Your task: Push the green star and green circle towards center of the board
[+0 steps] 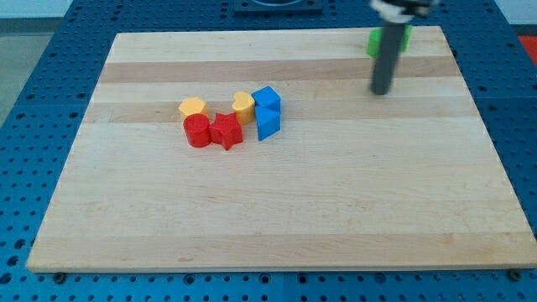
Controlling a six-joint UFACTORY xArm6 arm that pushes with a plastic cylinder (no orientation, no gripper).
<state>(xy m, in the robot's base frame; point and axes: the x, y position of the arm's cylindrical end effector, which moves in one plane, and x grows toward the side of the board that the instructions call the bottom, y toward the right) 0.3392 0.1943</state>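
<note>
— So, what's laid out from where you stand?

— Biggest thing is the pale wooden board (277, 210), striped in lighter and darker planks, sitting on a blue perforated table (33, 126). Next in size is the straight dark rod (386, 59) coming down near the view's top right; it looks blurred. My tip (382, 91) sits on the board just below the two green blocks.

— Any fingers on that rod, open or closed?

— None; it's a plain rod, with nothing to spread or clamp, and the tip is touching no block that I can see.

— And the green pieces?

— Both are at the view's top right corner of the board, well apart from the middle. The rod covers much of them. On its left edge peeks the green block (372, 40) I take for the circle, though the shape is hard to make out; on its right, a bit higher, the green star-like block (405, 35).

— The rest?

— A cluster left of centre. Two blue blocks, one angular blue block (268, 99) with another blue block (267, 122) just below, touching it. Beside them on the left, a yellow heart-shaped block (242, 105). Further left, a yellow block (192, 106). Under those, a red round block (197, 131) and a red star-like block (226, 131) pressed together.
</note>
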